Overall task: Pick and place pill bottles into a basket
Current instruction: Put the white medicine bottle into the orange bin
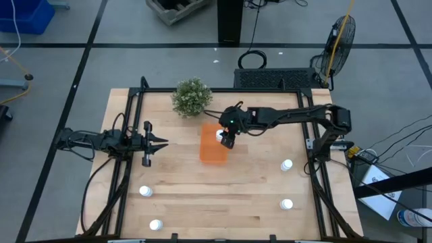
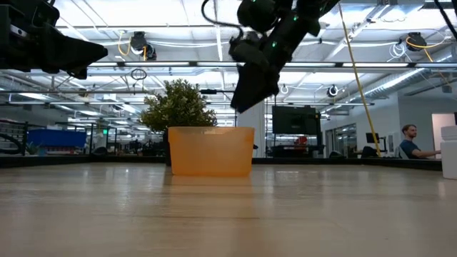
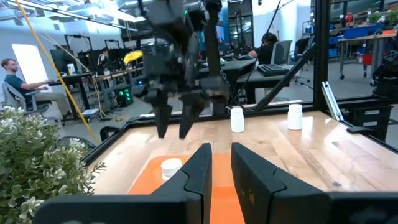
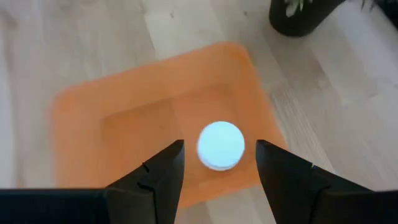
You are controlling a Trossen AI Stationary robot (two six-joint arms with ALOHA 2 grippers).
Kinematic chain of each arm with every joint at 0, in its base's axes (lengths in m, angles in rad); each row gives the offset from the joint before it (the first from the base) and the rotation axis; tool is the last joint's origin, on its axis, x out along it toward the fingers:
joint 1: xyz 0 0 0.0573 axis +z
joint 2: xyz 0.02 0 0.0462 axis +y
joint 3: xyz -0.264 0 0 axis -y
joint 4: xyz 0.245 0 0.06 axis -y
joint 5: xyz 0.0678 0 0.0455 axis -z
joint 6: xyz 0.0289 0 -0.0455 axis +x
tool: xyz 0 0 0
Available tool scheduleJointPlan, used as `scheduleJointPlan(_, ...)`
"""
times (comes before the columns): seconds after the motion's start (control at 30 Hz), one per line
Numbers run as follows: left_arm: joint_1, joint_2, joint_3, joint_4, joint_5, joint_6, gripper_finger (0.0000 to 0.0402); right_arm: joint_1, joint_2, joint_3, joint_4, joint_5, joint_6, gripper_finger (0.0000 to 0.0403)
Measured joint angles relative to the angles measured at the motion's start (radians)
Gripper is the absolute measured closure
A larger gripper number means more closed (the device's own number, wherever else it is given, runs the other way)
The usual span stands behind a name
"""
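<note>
The orange basket [image 1: 212, 150] stands at mid-table beside the bushy plant; it also shows in the low view [image 2: 211, 150]. One white pill bottle [image 4: 221, 145] stands inside it on the basket's floor, cap up, and also shows in the left wrist view [image 3: 171, 167]. My right gripper [image 4: 219, 163] hangs open above the basket's right part, its fingers on either side of the bottle and well above it, touching nothing. My left gripper [image 1: 162, 143] waits open to the basket's left. Two bottles [image 1: 287, 164] [image 1: 287, 204] stand at the right, two [image 1: 145, 191] [image 1: 156, 225] at the near left.
The bushy green plant [image 1: 192, 96] stands just beyond the basket toward the far edge. Black frame rails [image 1: 132, 121] run along the table's left and right sides. A person [image 2: 410, 140] sits in the room beyond the table.
</note>
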Motion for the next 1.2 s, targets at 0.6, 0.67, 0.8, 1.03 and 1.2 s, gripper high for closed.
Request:
scheduleJointPlan(0.6,0.0,0.0,0.0,0.0,0.0,0.0,0.0334,0.169,-0.253,0.0,-0.486,0.003,0.34,0.0214)
scheduleJointPlan(0.67,0.0,0.0,0.0,0.0,0.0,0.0,0.0334,0.192,-0.266,0.0,-0.545,0.004,0.395,0.0215)
scheduleJointPlan(0.8,0.0,0.0,0.0,0.0,0.0,0.0,0.0334,0.244,-0.283,0.0,-0.653,0.007,0.503,0.0211)
scheduleJointPlan(1.03,0.0,0.0,0.0,0.0,0.0,0.0,0.0334,0.345,-0.284,0.0,-0.844,0.036,0.689,0.0202)
scheduleJointPlan(1.2,0.0,0.0,0.0,0.0,0.0,0.0,0.0334,0.427,-0.293,-0.026,-0.981,0.08,0.848,0.0202)
